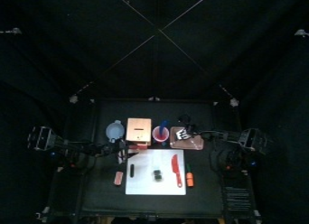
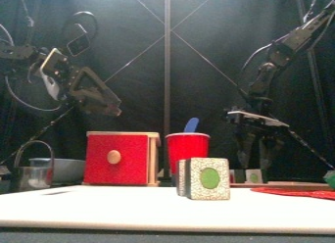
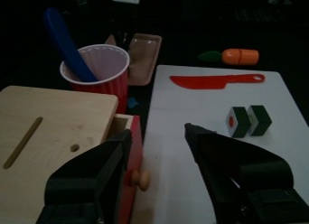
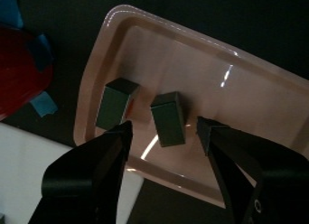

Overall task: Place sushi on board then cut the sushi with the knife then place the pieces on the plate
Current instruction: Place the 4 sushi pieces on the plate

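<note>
Top view: sushi roll (image 1: 158, 178) and red knife (image 1: 176, 166) lie on the white cutting board (image 1: 143, 164), the roll already cut. Left wrist: left gripper (image 3: 157, 151) hangs spread, empty. Right wrist: right gripper (image 4: 169, 160) gapes over 2 pieces (image 4: 167, 119) on the pink tray (image 4: 236, 74) behind the board.

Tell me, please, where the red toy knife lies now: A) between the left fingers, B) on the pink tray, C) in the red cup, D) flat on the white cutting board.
D: the red knife lies flat on the white board, beside the sushi pieces.
</note>
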Robot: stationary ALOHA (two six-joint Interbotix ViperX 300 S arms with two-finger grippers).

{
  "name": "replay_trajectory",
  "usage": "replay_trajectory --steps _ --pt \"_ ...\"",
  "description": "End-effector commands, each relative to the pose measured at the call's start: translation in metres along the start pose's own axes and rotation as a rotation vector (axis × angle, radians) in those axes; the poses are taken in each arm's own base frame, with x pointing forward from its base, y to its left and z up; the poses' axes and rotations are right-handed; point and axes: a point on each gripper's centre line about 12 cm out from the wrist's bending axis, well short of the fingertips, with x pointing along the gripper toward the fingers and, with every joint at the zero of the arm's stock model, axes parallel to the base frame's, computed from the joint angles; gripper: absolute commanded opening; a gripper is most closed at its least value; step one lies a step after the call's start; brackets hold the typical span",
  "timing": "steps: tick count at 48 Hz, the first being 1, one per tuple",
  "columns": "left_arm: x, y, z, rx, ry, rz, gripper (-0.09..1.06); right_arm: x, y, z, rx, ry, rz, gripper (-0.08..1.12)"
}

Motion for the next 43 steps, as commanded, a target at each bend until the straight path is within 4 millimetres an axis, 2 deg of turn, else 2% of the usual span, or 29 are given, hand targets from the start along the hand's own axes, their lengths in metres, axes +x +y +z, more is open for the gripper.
replay_trajectory --steps 1,8,14,18,23,30,43 --pt "0.002 -0.001 0.008 -0.003 -0.029 0.001 0.86 -0.028 0.005 -0.001 -0.009 -0.044 0.052 0.91" --pt "0.003 -0.001 0.009 -0.004 -0.030 0.001 0.86 -0.046 0.031 -0.017 -0.091 -0.067 0.158 0.91" --pt "0.003 -0.001 0.010 -0.004 -0.035 0.001 0.86 -0.039 0.065 -0.051 -0.264 -0.009 0.196 0.91" --pt "0.004 -0.001 0.012 -0.003 -0.038 0.001 0.86 -0.038 0.093 -0.073 -0.410 0.040 0.221 0.91" --pt "0.005 -0.001 0.013 -0.006 -0.042 0.001 0.86 -0.039 0.134 -0.089 -0.603 0.065 0.274 0.91" --pt "0.005 -0.001 0.014 -0.008 -0.045 0.000 0.86 -0.038 0.179 -0.087 -0.790 0.057 0.326 0.91" --pt "0.002 0.003 0.010 -0.030 -0.034 0.021 0.86 -0.013 0.228 -0.086 -0.979 0.099 0.344 0.91"
